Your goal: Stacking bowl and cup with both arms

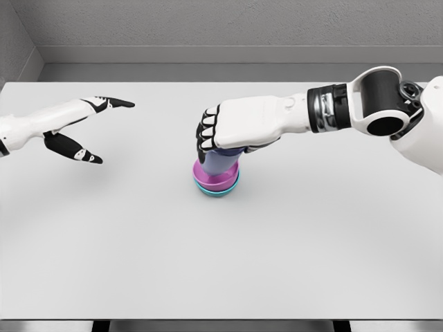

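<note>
Right now the right hand (220, 131) is curled around the lilac cup (220, 164), which sits in the pink bowl (216, 181) mid-tabletop (311, 242); a teal rim shows beneath, perhaps another bowl. Light, rigid, likely slick: hold the cup's wall. The left hand (82, 131) hovers spread, empty.

Sim test cell, no real room: bare white table (221, 277), plain grey walls (208, 24), flat render look.
</note>
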### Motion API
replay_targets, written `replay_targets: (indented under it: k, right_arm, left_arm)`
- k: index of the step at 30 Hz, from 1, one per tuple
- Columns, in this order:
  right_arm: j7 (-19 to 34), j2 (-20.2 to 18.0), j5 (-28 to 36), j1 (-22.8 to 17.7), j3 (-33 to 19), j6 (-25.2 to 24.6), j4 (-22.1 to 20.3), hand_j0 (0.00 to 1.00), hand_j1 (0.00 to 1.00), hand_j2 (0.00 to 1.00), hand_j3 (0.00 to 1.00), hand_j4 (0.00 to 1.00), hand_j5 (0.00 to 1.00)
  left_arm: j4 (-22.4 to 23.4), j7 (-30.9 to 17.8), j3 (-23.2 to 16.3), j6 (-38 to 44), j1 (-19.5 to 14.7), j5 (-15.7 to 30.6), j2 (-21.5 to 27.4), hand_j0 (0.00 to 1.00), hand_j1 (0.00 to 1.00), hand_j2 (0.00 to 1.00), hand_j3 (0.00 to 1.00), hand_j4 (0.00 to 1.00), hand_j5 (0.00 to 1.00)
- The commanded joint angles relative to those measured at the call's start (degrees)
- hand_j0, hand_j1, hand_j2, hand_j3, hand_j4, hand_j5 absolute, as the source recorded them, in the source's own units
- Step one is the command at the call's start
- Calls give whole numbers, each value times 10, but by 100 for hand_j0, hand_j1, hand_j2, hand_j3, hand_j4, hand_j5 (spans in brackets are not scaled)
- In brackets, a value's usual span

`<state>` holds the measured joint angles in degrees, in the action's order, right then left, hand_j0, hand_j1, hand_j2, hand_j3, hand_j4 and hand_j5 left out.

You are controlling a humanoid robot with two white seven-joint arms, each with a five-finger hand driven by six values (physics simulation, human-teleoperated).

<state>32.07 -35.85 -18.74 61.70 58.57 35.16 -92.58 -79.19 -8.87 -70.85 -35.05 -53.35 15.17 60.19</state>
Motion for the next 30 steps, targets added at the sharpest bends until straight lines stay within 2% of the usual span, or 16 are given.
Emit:
replay_targets:
  k: [1, 5, 7, 15, 21, 23, 30]
  right_arm:
    - [0, 0, 3, 0, -1, -2, 0, 69, 69, 69, 69, 69, 69]
    - [-1, 0, 3, -2, -6, -2, 0, 74, 74, 74, 74, 74, 74]
    - [-1, 1, 2, -3, -7, -2, 0, 77, 77, 77, 77, 77, 77]
    - [1, 9, 0, -5, -9, -2, 1, 85, 85, 85, 85, 85, 85]
    - [0, 9, 0, -8, -10, -2, 1, 100, 100, 100, 100, 100, 100]
    - [0, 9, -1, -11, -14, -2, 1, 100, 100, 100, 100, 100, 100]
    - [0, 9, 0, -19, -22, -2, 1, 100, 100, 100, 100, 100, 100]
  left_arm:
    - [-1, 0, 1, 0, -1, 4, 0, 100, 100, 100, 100, 100, 100]
    - [-1, 0, 2, 0, 0, 4, 1, 100, 100, 100, 100, 100, 100]
    - [-1, -33, 5, 0, 0, 7, 0, 100, 100, 100, 100, 100, 100]
    - [-2, -34, 6, 0, 1, 8, 4, 100, 100, 100, 100, 100, 100]
    - [-2, -55, 9, 0, 1, 12, -3, 100, 100, 100, 100, 100, 100]
    - [-2, -77, 9, 0, 2, 23, -3, 100, 100, 100, 100, 100, 100]
    - [-2, -79, 9, 0, 2, 25, -3, 100, 100, 100, 100, 100, 100]
